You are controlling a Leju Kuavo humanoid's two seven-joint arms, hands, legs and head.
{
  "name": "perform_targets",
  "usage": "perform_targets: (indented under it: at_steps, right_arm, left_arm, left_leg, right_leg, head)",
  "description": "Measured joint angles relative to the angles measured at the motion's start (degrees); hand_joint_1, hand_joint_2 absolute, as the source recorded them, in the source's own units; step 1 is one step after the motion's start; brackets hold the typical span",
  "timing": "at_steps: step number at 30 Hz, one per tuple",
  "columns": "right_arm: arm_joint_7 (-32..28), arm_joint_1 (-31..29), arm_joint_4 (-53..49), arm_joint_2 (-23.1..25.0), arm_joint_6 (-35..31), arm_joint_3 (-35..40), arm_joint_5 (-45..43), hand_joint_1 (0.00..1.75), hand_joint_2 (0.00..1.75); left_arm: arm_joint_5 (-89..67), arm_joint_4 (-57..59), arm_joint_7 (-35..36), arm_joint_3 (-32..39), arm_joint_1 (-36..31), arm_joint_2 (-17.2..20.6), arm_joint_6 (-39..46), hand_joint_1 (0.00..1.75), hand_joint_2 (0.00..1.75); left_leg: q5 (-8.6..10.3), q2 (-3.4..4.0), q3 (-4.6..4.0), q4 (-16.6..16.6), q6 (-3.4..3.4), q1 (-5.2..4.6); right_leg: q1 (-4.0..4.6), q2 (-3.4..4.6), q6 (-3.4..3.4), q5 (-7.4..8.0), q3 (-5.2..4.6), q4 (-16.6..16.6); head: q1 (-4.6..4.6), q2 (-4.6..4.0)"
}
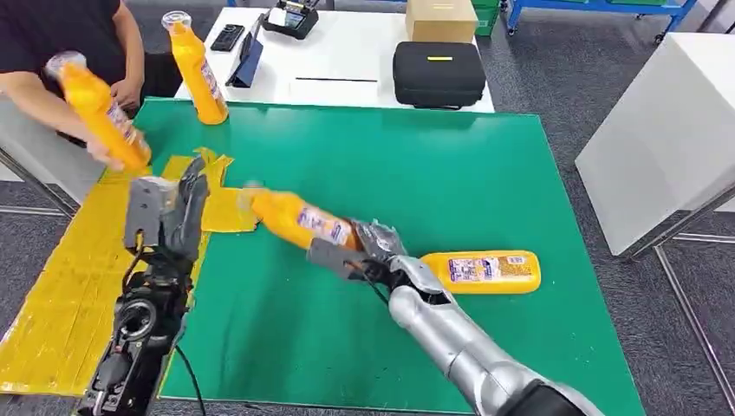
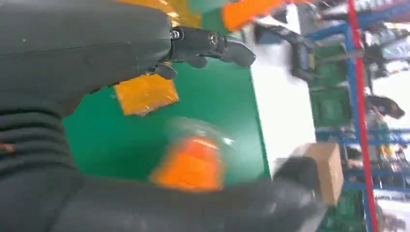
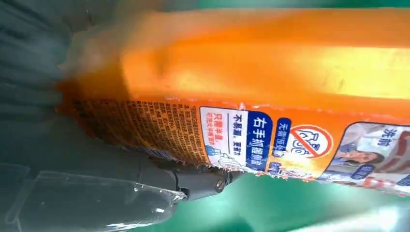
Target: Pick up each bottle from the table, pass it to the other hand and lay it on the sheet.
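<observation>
My right hand (image 1: 360, 250) grips an orange bottle (image 1: 299, 218) by its base and holds it above the green mat, cap pointing at my left hand. The same bottle (image 3: 270, 92) shows close up with its printed label in the right wrist view. My left hand (image 1: 169, 212) is raised with fingers apart and holds nothing; its dark fingers (image 2: 212, 46) are spread, with the blurred bottle cap (image 2: 193, 159) between them and the thumb. A second orange bottle (image 1: 485, 271) lies on the mat by my right forearm. The yellow sheet (image 1: 69, 286) covers the table's left side.
A person at the far left holds an orange bottle (image 1: 97, 108) over the sheet. Another bottle (image 1: 198, 69) stands upright at the mat's far left corner. Beyond the mat, a white table (image 1: 347, 65) carries a black case (image 1: 439, 74) and a cardboard box (image 1: 440, 19).
</observation>
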Motion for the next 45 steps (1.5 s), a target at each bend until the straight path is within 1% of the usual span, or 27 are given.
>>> perform_targets:
  at_steps: [4, 7, 10, 14, 17, 22, 27, 30, 36, 40, 41, 42, 45]
  right_arm:
    - [-1.18, 1.70, -4.62, -0.02, -1.01, -2.54, -2.63, 1.75, 1.75]
    - [-3.28, 4.02, -10.27, 0.07, -3.22, -4.73, -9.52, 1.75, 1.75]
    - [-3.32, 6.23, -16.78, -0.42, -5.90, -5.79, -15.12, 1.75, 1.75]
    - [-3.30, 8.06, -22.12, -1.16, -6.88, -6.06, -17.05, 1.75, 1.75]
    - [-2.53, 8.63, -23.99, -1.53, -7.39, -5.40, -16.35, 1.75, 1.75]
    - [-1.43, 8.79, -25.49, -1.40, -8.89, -2.37, -12.66, 1.75, 1.75]
    - [0.22, 8.58, -25.54, -0.31, -8.94, 2.05, -10.62, 1.75, 1.75]
    - [1.23, 8.20, -25.45, 0.09, -7.73, 3.82, -10.49, 1.75, 1.75]
    - [2.33, 7.46, -24.06, 0.87, -6.03, 9.09, -6.22, 1.75, 1.75]
    - [2.80, 6.56, -22.32, 1.49, -5.94, 12.09, -5.77, 1.75, 1.75]
    - [2.82, 6.12, -21.73, 1.62, -5.79, 12.68, -5.86, 1.75, 1.75]
    - [2.82, 5.68, -21.08, 1.75, -5.77, 13.35, -5.90, 1.75, 1.75]
    - [3.04, 4.83, -19.74, 2.16, -5.68, 14.73, -6.30, 1.75, 1.75]
  left_arm:
    - [0.59, -0.50, 0.02, 1.75, 0.89, -0.11, 1.49, 0.00, 1.75]
    - [2.76, -1.40, -0.22, 3.35, 2.00, -0.20, 3.19, 0.00, 1.75]
    - [8.38, -1.77, 0.00, 4.40, 2.76, -0.28, 1.61, 0.00, 1.75]
    - [13.45, -1.77, 0.24, 4.25, 3.04, -0.83, -0.74, 0.00, 1.75]
    - [18.59, -1.62, 0.35, 2.47, 2.49, -1.36, -2.97, 0.00, 1.75]
    - [23.60, -1.55, 0.96, -2.96, 0.82, -2.84, -4.20, 0.00, 1.75]
    - [26.43, -1.27, 0.79, -9.73, -1.14, -3.69, -2.75, 0.00, 1.75]
    - [27.26, -1.27, -0.04, -11.98, -1.93, -3.76, -1.53, 0.00, 1.75]
    - [29.44, -1.29, -0.61, -14.05, -2.79, -3.69, 0.89, 0.00, 1.75]
    - [30.23, -1.29, -1.07, -14.01, -2.73, -3.17, 1.47, 0.00, 1.75]
    - [30.49, -1.29, -1.29, -13.94, -2.61, -3.04, 1.83, 1.64, 1.75]
    - [30.56, -1.29, -1.55, -13.79, -2.43, -3.02, 2.06, 1.75, 1.75]
    - [30.93, -1.29, -2.25, -13.22, -1.69, -2.99, 2.78, 1.75, 1.75]
  left_leg:
    - [0.00, -0.01, -0.10, -0.01, 0.00, 0.00]
    - [-0.01, -0.01, -0.12, 0.00, 0.00, -0.01]
    - [-0.01, -0.05, -0.13, 0.00, 0.00, -0.01]
    - [-0.01, -0.05, -0.14, 0.00, 0.00, -0.01]
    - [0.00, -0.12, -0.15, 0.00, 0.00, -0.01]
    - [0.01, -0.09, -0.15, 0.00, 0.00, -0.01]
    - [0.00, -0.07, -0.17, 0.00, 0.00, -0.01]
    - [0.00, -0.09, -0.18, -0.01, 0.00, 0.00]
    - [0.00, -0.08, -0.19, -0.01, 0.00, 0.00]
    - [0.01, -0.08, -0.19, -0.01, -0.01, 0.00]
    - [0.01, -0.07, -0.19, -0.01, -0.01, 0.00]
    - [0.01, -0.07, -0.19, -0.01, -0.01, 0.00]
    - [0.01, -0.09, -0.19, -0.01, -0.01, -0.01]
  right_leg:
    - [0.00, 0.00, 0.00, 0.00, -0.05, 0.00]
    - [-0.01, 0.00, -0.01, 0.00, -0.11, -0.01]
    - [-0.01, -0.07, -0.01, -0.02, -0.12, -0.03]
    - [-0.01, -0.03, -0.01, -0.01, -0.17, -0.03]
    - [-0.01, -0.06, -0.01, 0.00, -0.14, -0.03]
    - [-0.01, -0.04, 0.01, 0.02, -0.13, -0.02]
    - [-0.01, -0.03, 0.01, 0.02, -0.14, -0.01]
    - [0.00, -0.05, 0.01, 0.01, -0.14, -0.01]
    - [0.00, -0.04, 0.01, 0.01, -0.14, -0.01]
    - [-0.01, -0.04, 0.01, 0.01, -0.15, -0.01]
    - [-0.01, -0.04, 0.01, 0.01, -0.15, -0.01]
    - [-0.01, -0.03, 0.01, 0.01, -0.15, -0.01]
    - [-0.01, -0.05, 0.01, 0.01, -0.15, -0.01]
  head:
    - [0.00, 0.00]
    - [0.00, 0.00]
    - [0.00, 0.00]
    - [0.02, 0.00]
    - [0.02, 0.00]
    - [0.00, 0.00]
    - [0.00, 0.00]
    - [0.00, 0.00]
    - [0.00, 0.00]
    - [0.00, 0.00]
    - [-0.02, 0.00]
    - [0.00, 0.00]
    - [0.00, 0.00]
